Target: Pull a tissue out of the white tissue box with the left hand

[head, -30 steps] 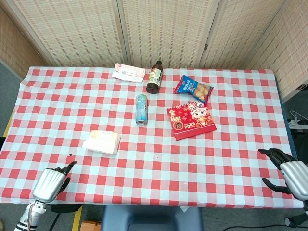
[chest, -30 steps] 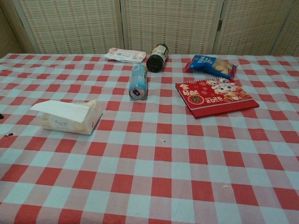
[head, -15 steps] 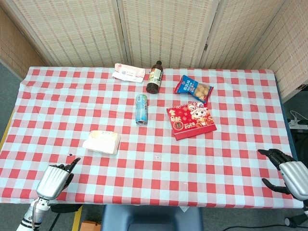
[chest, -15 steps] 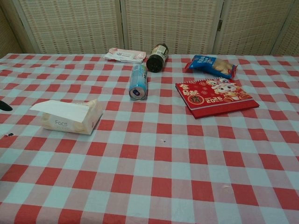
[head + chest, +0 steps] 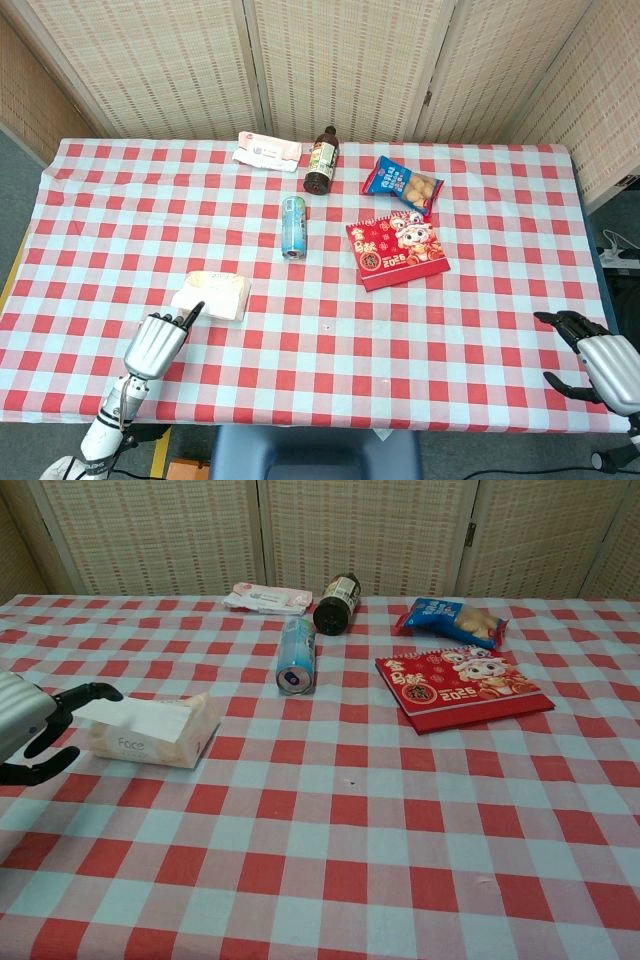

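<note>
Your table point(image 5: 320, 360) fills both views under a red and white checked cloth, with woven screens point(image 5: 340, 60) standing at 12 o'clock behind it.

Your red calendar booklet point(image 5: 397, 252) lies flat just to the 2 o'clock side of the table's middle. The white tissue box point(image 5: 212, 295) sits toward 8 o'clock from the middle, lying on the cloth with a white tissue point(image 5: 135, 713) spread across its top in the chest view.

Your left hand point(image 5: 157, 342) is at 7 o'clock from the tissue box, close to its near corner, with one finger pointing toward the box. In the chest view the left hand point(image 5: 35, 730) has its fingers apart around nothing, and one dark fingertip reaches up to the tissue's near end; I cannot tell whether it touches.

Your right hand point(image 5: 600, 362) hangs at the table's 4 o'clock corner, well apart from everything, fingers spread and holding nothing.

The blue snack bag point(image 5: 402, 185) lies at 12 o'clock from the calendar booklet. The can point(image 5: 293, 227) lies on its side at the centre, and the dark bottle point(image 5: 322, 160) lies at 12 o'clock from it. The wet wipes pack point(image 5: 267, 152) rests at 9 o'clock from the bottle
</note>
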### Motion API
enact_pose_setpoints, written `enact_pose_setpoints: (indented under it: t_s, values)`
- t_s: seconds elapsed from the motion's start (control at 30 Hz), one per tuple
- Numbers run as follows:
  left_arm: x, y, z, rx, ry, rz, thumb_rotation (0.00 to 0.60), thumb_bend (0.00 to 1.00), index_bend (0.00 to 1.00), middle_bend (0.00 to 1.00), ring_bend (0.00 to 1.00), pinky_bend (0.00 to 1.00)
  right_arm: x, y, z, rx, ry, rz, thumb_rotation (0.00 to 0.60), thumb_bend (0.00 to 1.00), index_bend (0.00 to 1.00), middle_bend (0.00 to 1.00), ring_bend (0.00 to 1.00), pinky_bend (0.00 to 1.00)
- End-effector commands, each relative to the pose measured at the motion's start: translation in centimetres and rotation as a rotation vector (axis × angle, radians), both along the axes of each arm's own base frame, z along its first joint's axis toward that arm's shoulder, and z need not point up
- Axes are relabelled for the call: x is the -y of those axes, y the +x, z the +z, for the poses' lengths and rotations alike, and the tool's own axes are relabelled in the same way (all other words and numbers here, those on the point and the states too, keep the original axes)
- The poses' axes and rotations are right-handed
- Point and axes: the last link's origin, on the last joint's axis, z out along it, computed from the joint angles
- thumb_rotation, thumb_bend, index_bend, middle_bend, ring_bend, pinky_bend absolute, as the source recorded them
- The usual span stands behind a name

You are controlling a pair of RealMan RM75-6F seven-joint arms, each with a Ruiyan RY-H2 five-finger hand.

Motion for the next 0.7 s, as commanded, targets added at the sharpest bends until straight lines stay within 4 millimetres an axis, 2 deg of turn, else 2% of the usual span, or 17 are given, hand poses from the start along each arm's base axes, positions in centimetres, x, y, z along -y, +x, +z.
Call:
enact_pose_setpoints:
  t_s: [0.03, 0.4, 0.7]
  values:
    - [-1.7, 1.0, -1.6, 0.001, 0.015, -0.027, 0.600, 0.43, 0.22, 0.78, 0.82, 0.92, 0.0, 0.0, 0.0, 0.000, 0.001, 0.001, 0.600, 0.19, 0.16, 0.21, 0.13, 0.29]
    - [-3.1, 1.0, -2.9, -0.028, 0.015, -0.029, 0.600, 0.43, 0.24, 0.79, 0.82, 0.92, 0.0, 0.0, 0.0, -0.001, 0.008, -0.007, 0.600, 0.19, 0.16, 0.21, 0.13, 0.29]
    - [-3.3, 0.3, -3.0, -0.044, 0.003, -0.009, 0.600, 0.43, 0.25, 0.77, 0.82, 0.92, 0.0, 0.0, 0.0, -0.003, 0.015, -0.008, 0.600, 0.19, 0.16, 0.21, 0.13, 0.29]
